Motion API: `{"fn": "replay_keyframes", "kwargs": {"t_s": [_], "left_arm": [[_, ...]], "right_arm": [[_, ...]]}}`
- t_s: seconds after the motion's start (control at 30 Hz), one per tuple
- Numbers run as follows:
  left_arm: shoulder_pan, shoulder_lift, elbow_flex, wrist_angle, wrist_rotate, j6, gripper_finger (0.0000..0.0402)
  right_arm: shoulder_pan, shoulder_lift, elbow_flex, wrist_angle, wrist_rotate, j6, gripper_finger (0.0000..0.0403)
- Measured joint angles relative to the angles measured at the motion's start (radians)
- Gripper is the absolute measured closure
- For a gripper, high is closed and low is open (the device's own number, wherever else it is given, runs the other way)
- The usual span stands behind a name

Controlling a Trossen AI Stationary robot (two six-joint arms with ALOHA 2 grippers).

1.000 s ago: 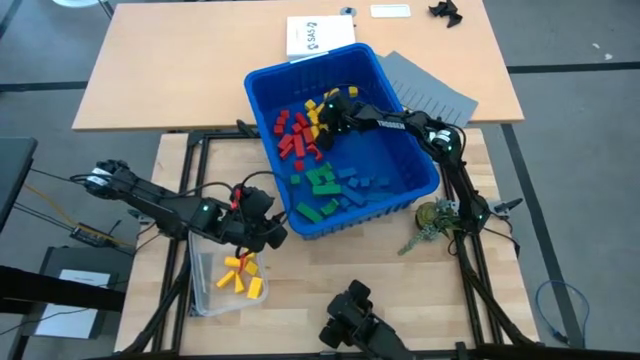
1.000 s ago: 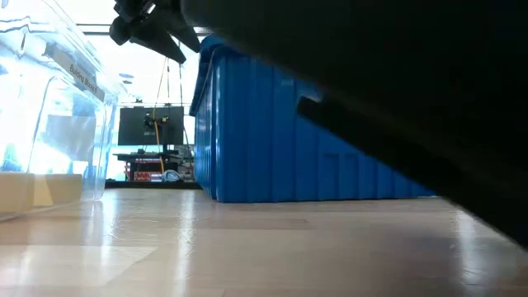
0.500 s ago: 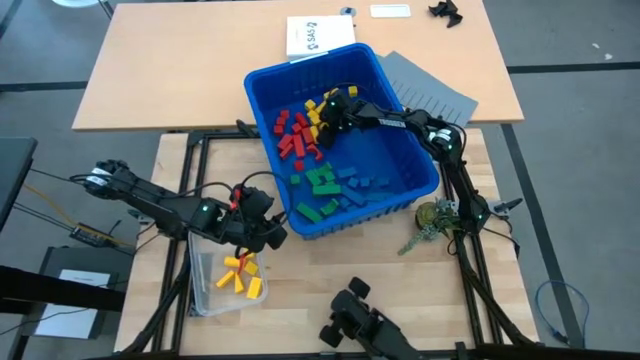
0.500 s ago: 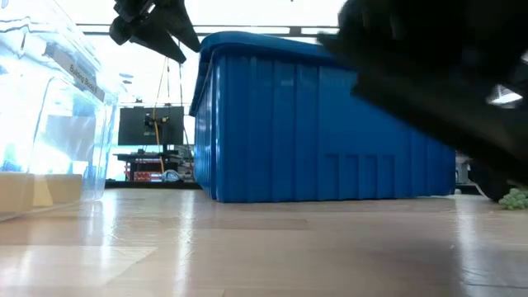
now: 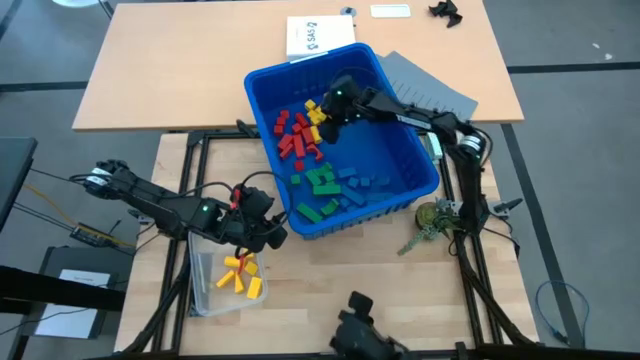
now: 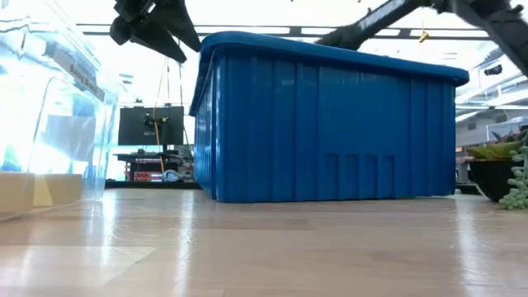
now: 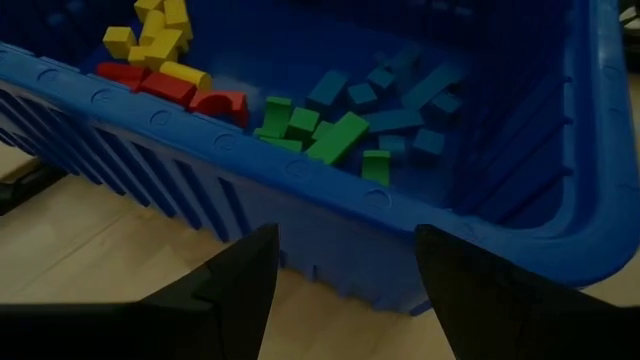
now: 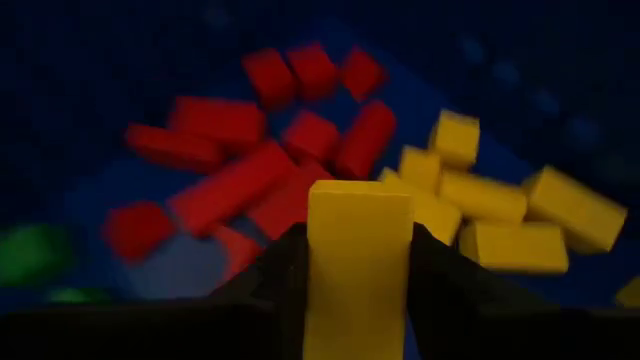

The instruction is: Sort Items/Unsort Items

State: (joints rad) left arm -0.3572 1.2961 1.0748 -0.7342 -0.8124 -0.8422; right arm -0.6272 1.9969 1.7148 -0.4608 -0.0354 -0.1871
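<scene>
A large blue bin (image 5: pixel 425 165) holds the items in heaps: red (image 5: pixel 292 135), yellow (image 5: pixel 314 122), green (image 5: pixel 322 182) and blue (image 5: pixel 365 182) blocks. My right gripper (image 5: pixel 327 113) hangs over the red and yellow heaps, shut on a yellow block (image 8: pixel 358 255). My left gripper (image 5: pixel 270 232) stands open outside the bin's near left corner, above a clear container (image 5: pixel 205 295) where several yellow blocks (image 5: pixel 241 273) lie on the floor. In the left wrist view the open fingers frame the bin's wall (image 7: pixel 330 225). My right gripper pinches the yellow block between its two fingers, one on each of its side faces (image 8: pixel 318 270). The fingers slant down from the table's right. The block stands on end in the hold, lifted clear of the heaps below.
Grey slotted sheets (image 5: pixel 435 92) lie behind the bin's far right corner, and a white sheet (image 5: pixel 320 36) lies behind its far edge. A small green plant (image 5: pixel 435 218) sits at the bin's near right. A black device (image 5: pixel 360 335) is at the table's near edge.
My right gripper has risen out of the bin's yellow and red heaps, drawing a little toward the far edge, and the yellow block has come up clear with it. In the low view the black device's dark bulk has gone out of the foreground.
</scene>
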Motion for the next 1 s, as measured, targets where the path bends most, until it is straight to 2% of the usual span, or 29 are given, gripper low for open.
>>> {"fn": "replay_keyframes", "kwargs": {"t_s": [0.3, 0.5, 0.77, 1.0], "left_arm": [[0.001, 0.000, 0.000, 0.070, 0.006, 0.000, 0.0154], [-0.005, -0.018, 0.041, 0.100, 0.031, 0.042, 0.0154], [-0.034, -0.131, 0.127, 0.074, 0.027, 0.165, 0.0154], [-0.036, -0.262, 0.132, 0.079, 0.002, 0.251, 0.0154]], "right_arm": [[0.133, -0.191, 0.001, -0.098, -0.018, -0.020, 0.0275], [0.234, -0.264, 0.001, -0.128, -0.019, -0.027, 0.0275], [0.353, -0.274, 0.002, -0.152, -0.020, -0.027, 0.0275], [0.454, -0.268, 0.002, -0.151, -0.019, -0.008, 0.0275]]}}
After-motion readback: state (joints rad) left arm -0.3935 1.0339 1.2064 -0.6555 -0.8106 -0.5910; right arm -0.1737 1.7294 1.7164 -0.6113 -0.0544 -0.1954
